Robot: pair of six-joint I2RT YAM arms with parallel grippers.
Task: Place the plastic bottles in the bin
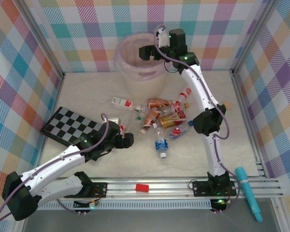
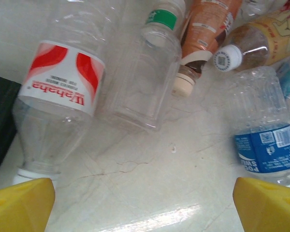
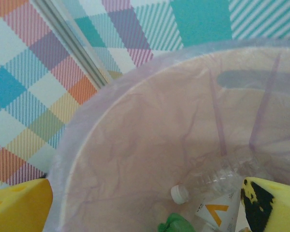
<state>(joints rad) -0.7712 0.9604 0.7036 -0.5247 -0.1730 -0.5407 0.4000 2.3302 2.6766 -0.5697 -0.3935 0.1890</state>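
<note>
Bottles (image 1: 160, 116) lie clustered mid-table, just ahead of left gripper (image 2: 144, 208), whose jaws are spread wide with nothing between them. Red-labelled bottle (image 2: 62, 84) is ahead-left, cap toward the left finger, long axis running away from the jaws. Blue-labelled bottle (image 2: 265, 145) is ahead-right, with bare table (image 2: 150, 164) between the two. Checkered board (image 1: 70, 126) hems the left side. Left arm judged nearer. Right gripper (image 3: 145, 203) hangs spread and empty over bin (image 1: 122, 63), which has bottles inside.

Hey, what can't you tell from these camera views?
- Right wrist view: bottles in the bin, uncountable; bottom edge and right gripper's fingers cut them off.
- Top view: pile of bottles overlaps, too small to count.
- Left wrist view: blue-labelled bottle, label text cut by the right edge.
</note>
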